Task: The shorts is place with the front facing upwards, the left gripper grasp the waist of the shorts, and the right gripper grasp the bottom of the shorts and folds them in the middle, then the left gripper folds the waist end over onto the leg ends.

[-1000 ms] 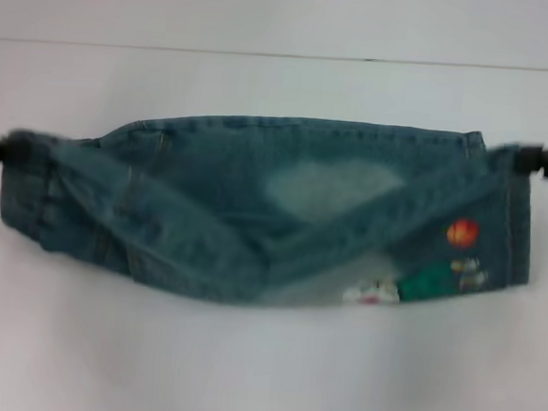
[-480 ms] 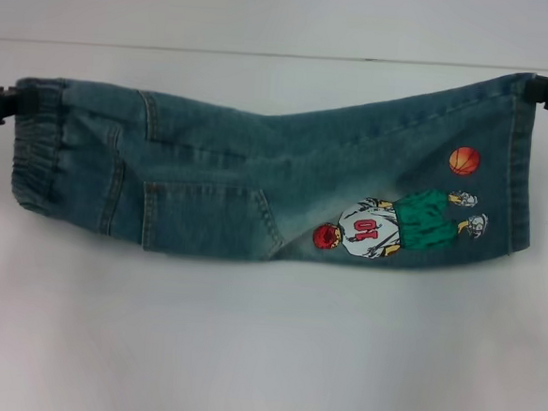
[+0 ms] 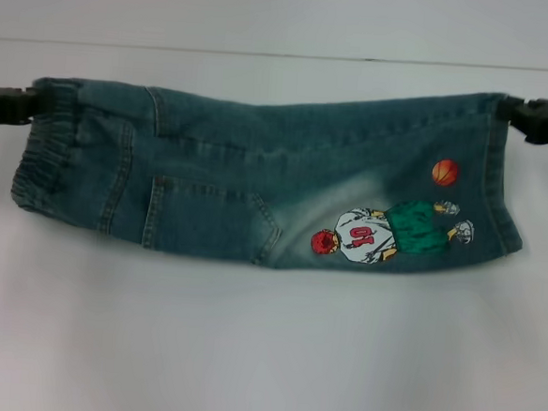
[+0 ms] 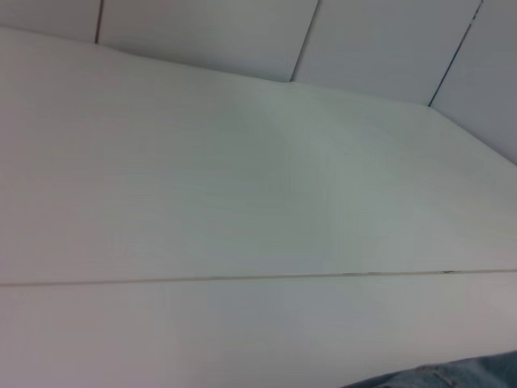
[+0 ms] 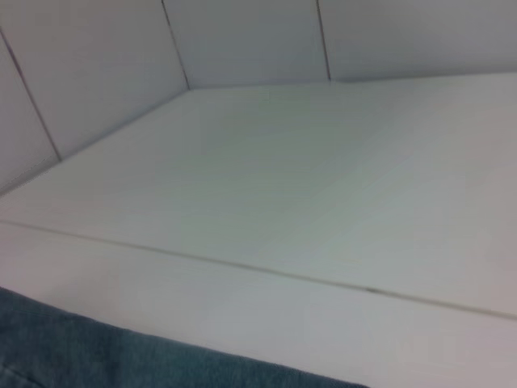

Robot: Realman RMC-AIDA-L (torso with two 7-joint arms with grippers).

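The blue denim shorts (image 3: pixel 257 181) are folded lengthwise into a long strip stretched across the white table (image 3: pixel 263 355). A basketball-player print (image 3: pixel 390 231) shows near the leg end. My left gripper (image 3: pixel 22 103) is shut on the elastic waist at the left edge. At the right edge my right gripper (image 3: pixel 520 115) is shut on the top corner of the leg hems. A sliver of denim (image 4: pixel 452 376) shows in the left wrist view, and a denim edge (image 5: pixel 97 352) in the right wrist view. Neither wrist view shows fingers.
A thin seam (image 3: pixel 284 55) runs across the table behind the shorts. White tiled wall panels (image 5: pixel 242 40) stand beyond the table in both wrist views.
The fold has settled: the strip has gone from a sagging, half-turned shape to a flat one with the print facing up. Both grippers have shifted clearly, and the right end has come down.
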